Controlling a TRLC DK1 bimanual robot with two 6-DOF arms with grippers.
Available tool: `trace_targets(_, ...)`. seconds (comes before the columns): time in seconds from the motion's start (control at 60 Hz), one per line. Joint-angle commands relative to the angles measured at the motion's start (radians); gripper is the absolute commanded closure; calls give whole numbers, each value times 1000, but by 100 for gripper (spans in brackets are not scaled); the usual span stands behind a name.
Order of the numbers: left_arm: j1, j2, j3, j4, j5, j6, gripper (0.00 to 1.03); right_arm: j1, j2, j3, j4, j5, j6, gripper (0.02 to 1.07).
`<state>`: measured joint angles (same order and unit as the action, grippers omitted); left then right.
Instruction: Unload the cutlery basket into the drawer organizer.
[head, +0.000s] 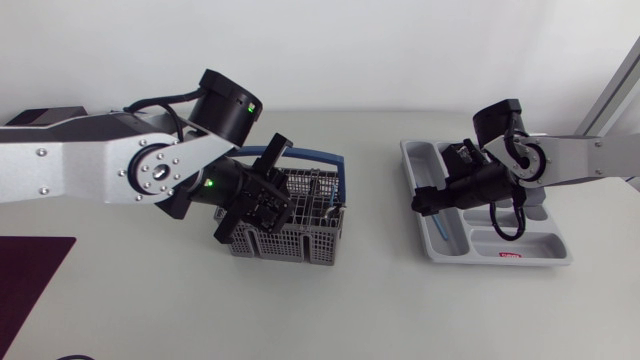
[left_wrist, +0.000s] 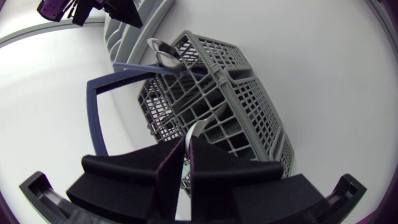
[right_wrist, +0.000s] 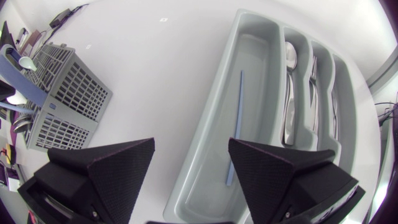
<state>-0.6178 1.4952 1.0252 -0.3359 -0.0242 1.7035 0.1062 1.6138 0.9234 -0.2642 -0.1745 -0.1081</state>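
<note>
- Pinching a silver utensil (left_wrist: 192, 131) inside the grey cutlery basket (head: 300, 240), the left tool (left_wrist: 187, 144) has its fingers nearly together.
- Right tool (right_wrist: 189, 165) gapes open over the drawer organizer (head: 412, 160), at 3 o'clock from the basket.
- Blue stick (right_wrist: 237, 118) lies in the organizer's long compartment.

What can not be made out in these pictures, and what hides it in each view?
Head view: the left gripper covers one side of the cutlery basket, so what lies there is hidden.
Left wrist view: the fingers cover most of the pale piece they clamp; its kind is unclear.
Head view: the right gripper hides the middle of the drawer organizer.
</note>
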Motion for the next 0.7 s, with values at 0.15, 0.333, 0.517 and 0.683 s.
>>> trace_targets(0.15, 0, -70, -13, -32, 4, 36, 85, 24, -40, -46, -4, 12, 2, 21)
trace_targets(0.333, -8, -121, 4, -87, 4, 28, 85, 44, -95, -63, -13, 27, 8, 21)
trace_targets(0.517, -20, -170, -2, -110, 1, 22, 85, 82, -167, -89, -32, 49, 18, 21)
trace_targets(0.683, -37, -207, -11, -126, -17, 12, 85, 199, -298, -146, -35, 43, 8, 21)
